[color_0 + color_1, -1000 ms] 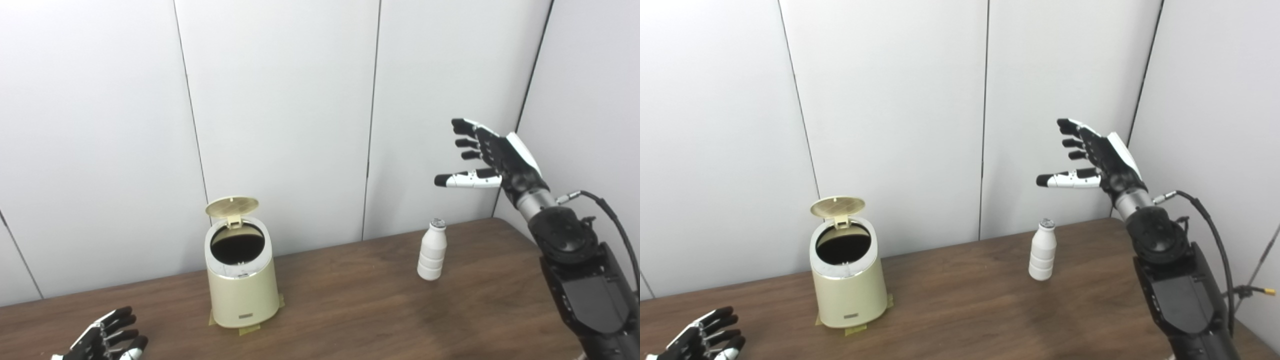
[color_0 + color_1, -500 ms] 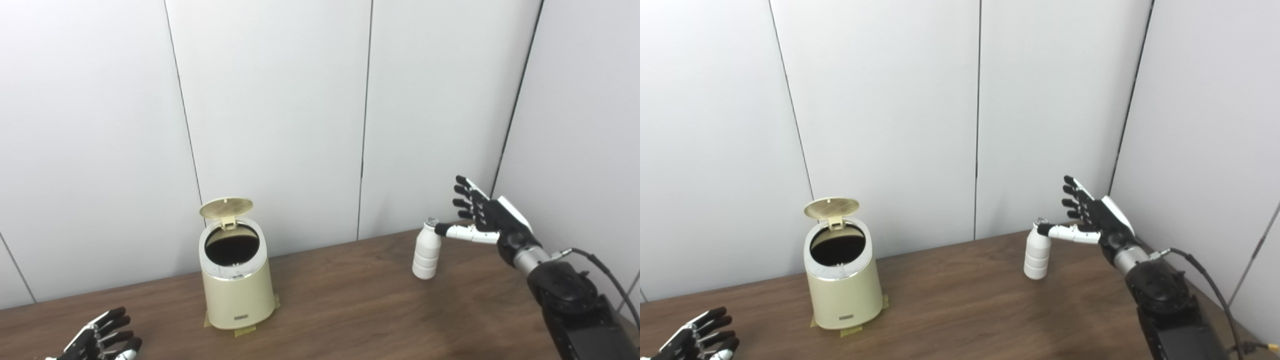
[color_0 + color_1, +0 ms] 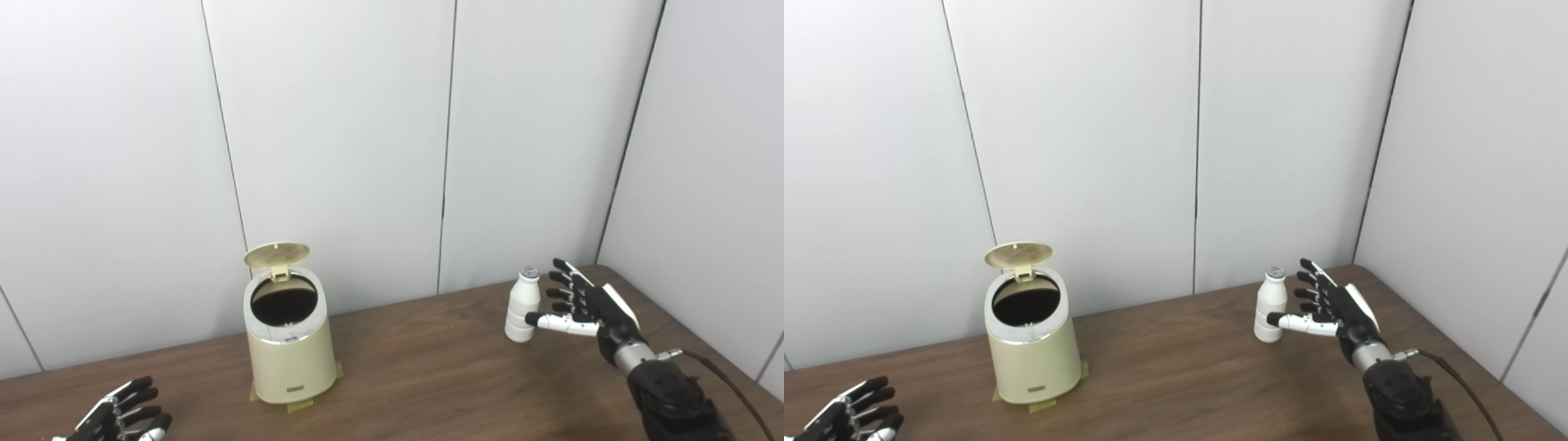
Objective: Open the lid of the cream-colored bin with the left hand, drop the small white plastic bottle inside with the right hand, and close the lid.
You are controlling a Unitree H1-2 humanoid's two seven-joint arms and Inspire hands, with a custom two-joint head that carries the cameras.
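Lid (image 3: 277,253) of the bin (image 3: 291,355) stands open, while we see the bottle (image 3: 522,306) upright on the bench (image 3: 429,380), our right hand (image 3: 582,306) spread beside it, ungrasped; left hand (image 3: 119,416) idle, open; dropping and closing remain.

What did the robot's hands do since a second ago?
The right hand came down from high in the air to beside the white bottle, fingers spread, not gripping it yet. The bottle, the bin with its open lid, and the left hand stayed put.
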